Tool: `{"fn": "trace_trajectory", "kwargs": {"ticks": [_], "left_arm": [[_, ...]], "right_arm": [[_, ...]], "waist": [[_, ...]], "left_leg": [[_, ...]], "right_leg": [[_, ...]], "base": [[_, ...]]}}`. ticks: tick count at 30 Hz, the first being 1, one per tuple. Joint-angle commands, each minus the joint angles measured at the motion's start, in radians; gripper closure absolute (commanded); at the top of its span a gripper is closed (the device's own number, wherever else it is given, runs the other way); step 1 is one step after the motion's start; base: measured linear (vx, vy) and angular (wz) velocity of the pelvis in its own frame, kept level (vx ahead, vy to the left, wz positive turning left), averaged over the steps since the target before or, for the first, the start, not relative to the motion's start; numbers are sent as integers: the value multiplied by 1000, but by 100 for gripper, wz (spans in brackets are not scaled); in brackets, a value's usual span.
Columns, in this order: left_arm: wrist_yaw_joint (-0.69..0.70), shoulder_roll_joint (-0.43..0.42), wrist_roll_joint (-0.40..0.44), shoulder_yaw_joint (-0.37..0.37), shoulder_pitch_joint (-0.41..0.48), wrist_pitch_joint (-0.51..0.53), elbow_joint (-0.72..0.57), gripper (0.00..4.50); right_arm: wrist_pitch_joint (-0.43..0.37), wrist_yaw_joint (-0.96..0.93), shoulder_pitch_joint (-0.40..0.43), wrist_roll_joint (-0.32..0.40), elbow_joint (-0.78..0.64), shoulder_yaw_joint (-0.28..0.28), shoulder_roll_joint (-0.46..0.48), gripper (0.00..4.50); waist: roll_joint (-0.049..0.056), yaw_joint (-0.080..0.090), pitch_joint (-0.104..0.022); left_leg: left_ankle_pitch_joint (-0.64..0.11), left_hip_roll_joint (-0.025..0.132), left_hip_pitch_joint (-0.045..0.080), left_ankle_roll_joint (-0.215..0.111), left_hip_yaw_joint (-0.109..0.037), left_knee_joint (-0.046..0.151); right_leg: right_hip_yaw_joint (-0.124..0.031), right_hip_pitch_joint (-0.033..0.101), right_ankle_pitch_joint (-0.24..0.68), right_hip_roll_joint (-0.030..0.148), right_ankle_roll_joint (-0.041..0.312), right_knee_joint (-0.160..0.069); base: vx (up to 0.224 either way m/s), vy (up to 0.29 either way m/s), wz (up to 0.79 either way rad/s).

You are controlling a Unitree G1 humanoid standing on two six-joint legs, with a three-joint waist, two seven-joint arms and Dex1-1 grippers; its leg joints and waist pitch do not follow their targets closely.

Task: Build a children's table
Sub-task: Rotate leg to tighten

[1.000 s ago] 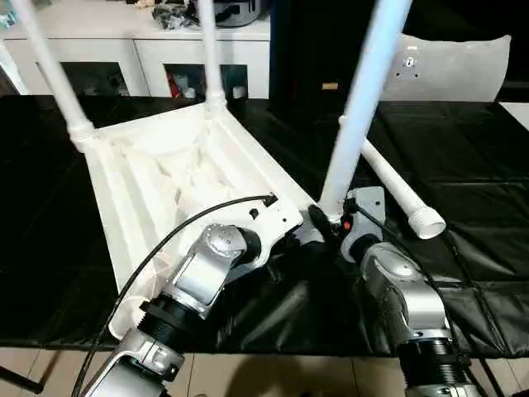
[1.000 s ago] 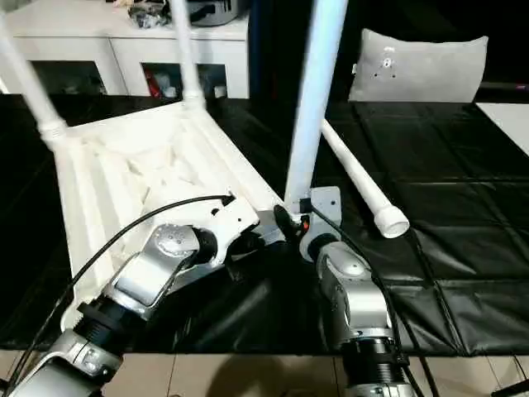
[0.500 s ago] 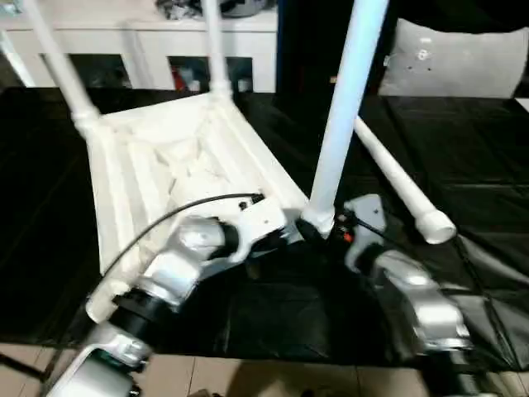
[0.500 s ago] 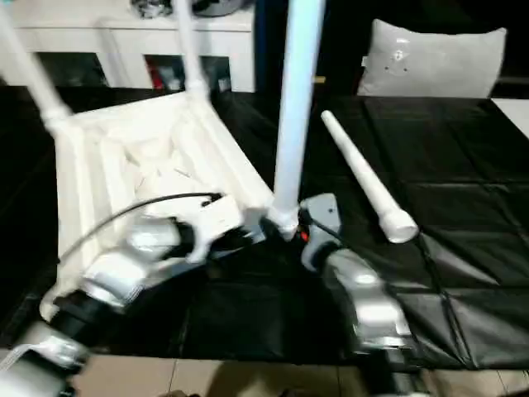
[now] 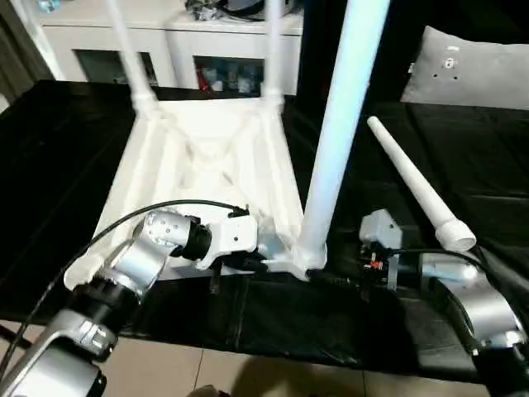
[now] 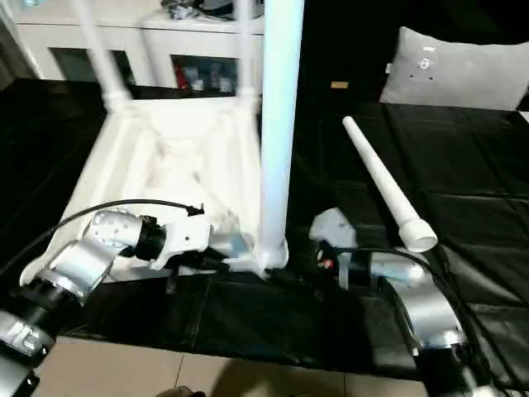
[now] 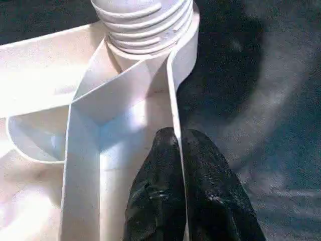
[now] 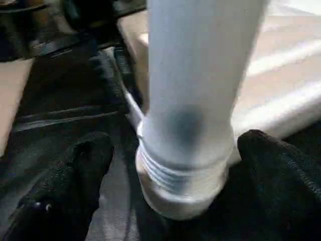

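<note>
On black sheeting, the upturned children's table (image 5: 207,165) is lying; left gripper (image 7: 176,165) is pinching its thin rim; right gripper (image 8: 165,175) is gaping around the third leg's (image 5: 339,132) threaded base; light, stiff, slippery plastic, likely best held low.

Overhead light glares on the upright leg (image 5: 339,124); black cover (image 5: 463,157) reads dim; right wrist view blurred close-up.
</note>
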State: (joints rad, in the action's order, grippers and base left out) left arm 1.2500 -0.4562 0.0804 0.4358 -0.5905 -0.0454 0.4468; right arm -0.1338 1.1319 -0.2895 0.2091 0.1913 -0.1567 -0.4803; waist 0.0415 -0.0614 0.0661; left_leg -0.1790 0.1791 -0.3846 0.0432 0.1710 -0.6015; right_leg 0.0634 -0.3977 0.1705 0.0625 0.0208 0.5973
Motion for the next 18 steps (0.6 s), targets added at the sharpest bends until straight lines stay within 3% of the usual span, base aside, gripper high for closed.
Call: {"fn": "trace_trajectory", "kwargs": {"ticks": [1, 5, 18], "left_arm": [[66, -3, 17, 51, -18, -49, -8, 450], [84, -9, 19, 56, -24, -60, -6, 450], [117, -17, 15, 52, -31, -89, 12, 450]], "right_arm": [[11, 29, -23, -9, 20, -12, -7, 30], [-3, 51, -52, 1, 43, -27, 3, 43], [-32, 126, -77, 23, 77, -50, -1, 159]], "waist": [[1, 4, -75], [-2, 0, -76], [-3, -1, -77]], "left_leg": [[-205, 53, 21, -66, -12, 68], [-195, 54, 22, -64, -13, 68], [-183, 54, 20, -67, -12, 67]], "right_leg": [[-47, 49, 187, 79, 244, -66], [-46, 50, 176, 78, 249, -62], [-44, 51, 174, 79, 249, -61]], "base": [[0, 0, 0], [0, 0, 0], [0, 0, 0]]}}
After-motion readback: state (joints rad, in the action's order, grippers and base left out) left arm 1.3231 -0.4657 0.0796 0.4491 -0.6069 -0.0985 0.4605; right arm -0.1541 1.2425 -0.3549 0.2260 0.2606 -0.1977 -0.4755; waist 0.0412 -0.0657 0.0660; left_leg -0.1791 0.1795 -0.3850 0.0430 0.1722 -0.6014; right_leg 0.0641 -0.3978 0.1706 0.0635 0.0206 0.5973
